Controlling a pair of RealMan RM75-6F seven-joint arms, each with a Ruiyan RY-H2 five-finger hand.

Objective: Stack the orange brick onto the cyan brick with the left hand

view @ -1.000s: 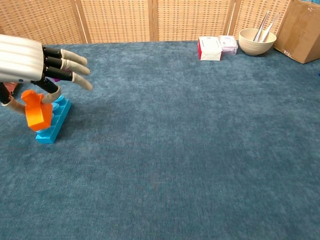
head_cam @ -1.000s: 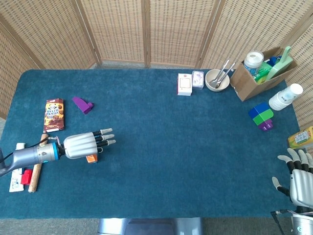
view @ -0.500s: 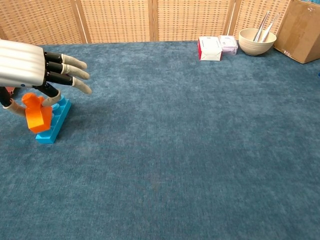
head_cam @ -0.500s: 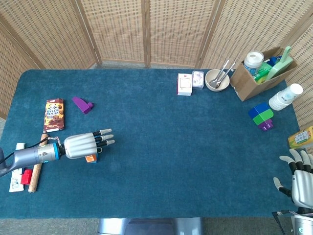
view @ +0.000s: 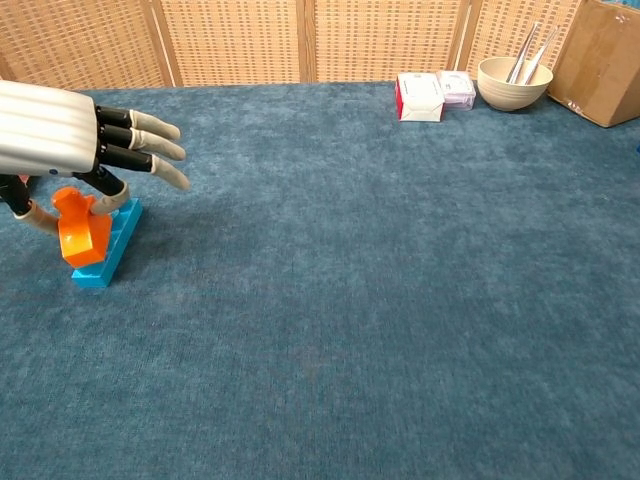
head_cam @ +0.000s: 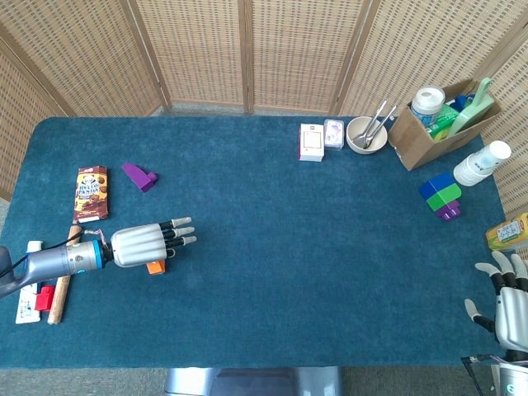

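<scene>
My left hand (view: 60,135) (head_cam: 147,244) hovers over the left part of the table and pinches the orange brick (view: 82,230) between thumb and a finger, other fingers stretched out. The orange brick (head_cam: 155,266) hangs tilted, its lower end down at the near end of the cyan brick (view: 108,250), which lies flat on the cloth. Whether the two bricks touch I cannot tell. In the head view the cyan brick is hidden under the hand. My right hand (head_cam: 507,301) hovers over the table's front right corner, fingers spread, holding nothing.
A snack packet (head_cam: 91,193), a purple brick (head_cam: 139,176) and a wooden stick (head_cam: 61,289) lie near the left hand. Far back stand two small boxes (view: 420,96), a bowl (view: 512,82) and a cardboard box (view: 600,62). Stacked blue-green-purple bricks (head_cam: 440,196) sit right.
The left hand has lowered the orange brick a little toward the cyan brick and shifted slightly right. The right hand has barely moved, only slightly right.
</scene>
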